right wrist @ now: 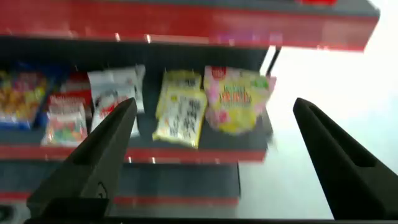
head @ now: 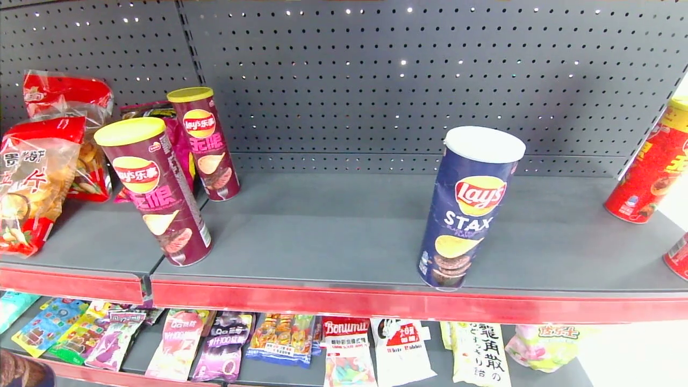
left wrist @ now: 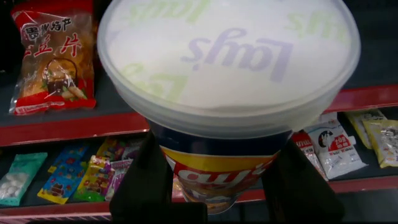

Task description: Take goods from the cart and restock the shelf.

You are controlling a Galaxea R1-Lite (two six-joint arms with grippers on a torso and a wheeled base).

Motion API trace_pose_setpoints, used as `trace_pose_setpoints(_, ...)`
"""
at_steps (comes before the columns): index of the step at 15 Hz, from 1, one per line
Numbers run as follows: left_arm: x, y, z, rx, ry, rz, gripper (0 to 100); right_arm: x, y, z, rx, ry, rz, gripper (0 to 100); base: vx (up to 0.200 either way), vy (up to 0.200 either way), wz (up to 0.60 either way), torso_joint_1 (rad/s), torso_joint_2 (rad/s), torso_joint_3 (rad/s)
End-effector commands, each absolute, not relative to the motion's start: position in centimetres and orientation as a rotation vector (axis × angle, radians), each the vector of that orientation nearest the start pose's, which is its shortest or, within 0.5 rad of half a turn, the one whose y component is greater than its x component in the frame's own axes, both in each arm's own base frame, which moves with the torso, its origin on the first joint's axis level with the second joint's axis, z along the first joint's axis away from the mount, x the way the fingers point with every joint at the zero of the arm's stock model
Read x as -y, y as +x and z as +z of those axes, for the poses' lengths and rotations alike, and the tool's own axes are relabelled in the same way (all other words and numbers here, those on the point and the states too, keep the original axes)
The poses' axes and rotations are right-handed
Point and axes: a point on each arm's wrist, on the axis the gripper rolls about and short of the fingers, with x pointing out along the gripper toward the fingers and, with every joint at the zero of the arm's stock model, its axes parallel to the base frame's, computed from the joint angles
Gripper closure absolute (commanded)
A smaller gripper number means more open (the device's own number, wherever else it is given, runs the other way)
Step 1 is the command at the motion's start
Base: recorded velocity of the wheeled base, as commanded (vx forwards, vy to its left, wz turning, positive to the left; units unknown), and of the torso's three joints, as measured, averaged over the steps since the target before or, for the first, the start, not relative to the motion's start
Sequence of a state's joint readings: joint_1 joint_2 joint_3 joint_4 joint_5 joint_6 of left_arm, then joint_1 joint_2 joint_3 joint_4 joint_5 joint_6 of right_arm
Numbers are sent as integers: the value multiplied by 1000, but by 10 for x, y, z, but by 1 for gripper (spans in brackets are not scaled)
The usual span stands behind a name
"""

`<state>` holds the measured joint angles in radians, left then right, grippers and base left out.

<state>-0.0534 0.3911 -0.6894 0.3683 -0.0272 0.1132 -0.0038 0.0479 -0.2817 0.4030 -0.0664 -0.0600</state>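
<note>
The left pincer point(left wrist: 227, 183) is clenched on a dark-blue chip can point(left wrist: 227, 74) with a white lid. Its dark fingers point(left wrist: 155, 186) press the can's body from both sides just below the lid. The can is held in front of the shelving rather than on any board; behind it are red-edged shelf fronts, a red snack bag point(left wrist: 56, 56) and rows of small packets.

The right pincer point(right wrist: 214, 168) is released, with its two fingers spread wide and nothing between them, and it faces the lower shelf point(right wrist: 205, 152) of sweets bags.

On the upper shelf point(head: 333, 226) a second blue can point(head: 470, 207) stands upright near the red front lip, right of the middle. Two maroon cans with yellow lids stand well to its left — the nearer one point(head: 156, 193) close to the front edge, the farther one point(head: 204, 142) back by the pegboard wall point(head: 376, 80). A red can point(head: 647, 166) stands at the far right. Red-topped snack bags point(head: 35, 183) lean at the far left.
</note>
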Motion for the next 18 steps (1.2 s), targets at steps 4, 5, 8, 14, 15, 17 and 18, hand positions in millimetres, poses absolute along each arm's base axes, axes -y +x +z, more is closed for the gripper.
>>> trace_pose_setpoints(4,-1,-31,230,-62,118,-70,100,-1,-36,89,-106,-62,46,0,0,0,0,0,0,0)
trace_pose_setpoints(5,-1,-31,230,-61,118,-67,100,-1,-36,89,-106,-56,49,0,0,0,0,0,0,0)
trace_pose_setpoints(8,-2,-32,231,-56,120,-48,100,-1,-35,88,-106,9,64,0,-67,0,0,1,2,1)
trace_pose_setpoints(14,-2,-31,233,-37,124,-53,100,-1,-35,88,-101,-65,56,0,-67,-33,0,6,4,-1)
trace_pose_setpoints(15,-2,-30,233,-29,123,-53,100,-1,-35,88,-101,-76,56,0,0,0,0,0,0,0)
trace_pose_setpoints(17,-2,-30,233,-28,123,-52,100,-1,-35,88,-101,-71,53,0,0,0,0,0,0,0)
trace_pose_setpoints(18,-2,-31,233,-26,123,-52,100,-1,-35,88,-101,-72,50,0,0,0,0,0,0,0)
